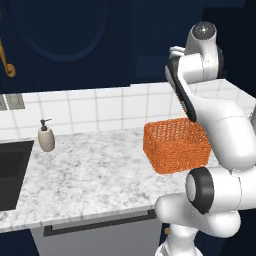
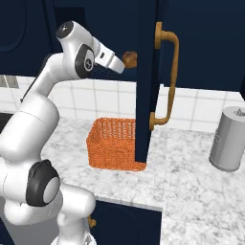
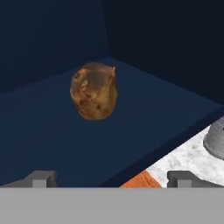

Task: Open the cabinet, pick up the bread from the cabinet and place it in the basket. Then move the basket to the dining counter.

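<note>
The cabinet's door (image 2: 146, 86) stands swung open, its edge and curved brass handle (image 2: 170, 76) facing the right base view. The bread (image 3: 93, 90), a round brown loaf, sits on the dark navy shelf (image 3: 48, 131) inside; it also peeks out beside the door as bread (image 2: 129, 59). My gripper (image 3: 113, 179) is open and empty, a short way in front of the loaf, and shows raised at shelf height as gripper (image 2: 121, 64). The orange wicker basket (image 1: 175, 145) (image 2: 115, 143) rests on the marble worktop below the shelf. The dining counter is out of view.
A soap dispenser (image 1: 46, 136) and a black sink (image 1: 12, 170) lie at the worktop's left. A grey canister (image 2: 230, 139) stands right of the open door. The door hangs over the basket's right end. A grey drawer front (image 1: 100, 235) runs under the worktop.
</note>
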You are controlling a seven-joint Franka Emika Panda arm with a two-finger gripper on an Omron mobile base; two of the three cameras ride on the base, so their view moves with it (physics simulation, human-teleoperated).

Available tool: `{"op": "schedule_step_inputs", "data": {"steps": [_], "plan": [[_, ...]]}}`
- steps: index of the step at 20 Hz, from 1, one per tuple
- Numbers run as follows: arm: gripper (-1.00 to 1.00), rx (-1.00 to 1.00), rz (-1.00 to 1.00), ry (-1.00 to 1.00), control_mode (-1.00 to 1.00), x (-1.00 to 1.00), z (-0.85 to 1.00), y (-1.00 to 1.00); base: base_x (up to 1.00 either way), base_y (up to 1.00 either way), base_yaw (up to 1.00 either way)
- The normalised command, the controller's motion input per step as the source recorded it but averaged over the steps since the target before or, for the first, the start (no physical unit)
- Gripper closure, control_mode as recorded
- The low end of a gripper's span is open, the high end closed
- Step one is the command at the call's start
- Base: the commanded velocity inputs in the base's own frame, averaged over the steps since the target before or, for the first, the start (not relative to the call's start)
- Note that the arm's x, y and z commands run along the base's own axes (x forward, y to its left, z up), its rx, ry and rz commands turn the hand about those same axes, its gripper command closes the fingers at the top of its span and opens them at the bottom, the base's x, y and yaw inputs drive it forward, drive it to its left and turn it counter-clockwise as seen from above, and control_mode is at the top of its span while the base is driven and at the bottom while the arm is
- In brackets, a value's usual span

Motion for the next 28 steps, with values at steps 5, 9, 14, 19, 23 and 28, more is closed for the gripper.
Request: {"op": "schedule_step_inputs", "data": {"steps": [5,9,14,19,23,28], "plan": [[-1.0,0.0,0.0,0.03,-1.0,0.61,0.0,-0.07,0.0,0.0,0.0],[-1.0,0.0,0.0,0.07,-1.0,0.56,0.0,-0.2,0.0,0.0,0.0],[-1.0,0.0,0.0,0.03,-1.0,0.47,0.0,-0.24,0.0,0.0,0.0],[-1.0,0.0,0.0,0.03,-1.0,0.46,0.0,-0.18,0.0,0.0,0.0],[-1.0,-0.01,0.0,0.04,-1.0,0.34,-0.06,-0.17,0.0,0.0,0.0],[-1.0,-0.01,0.0,0.0,-1.0,0.19,-0.21,-0.06,0.0,0.0,0.0]]}}
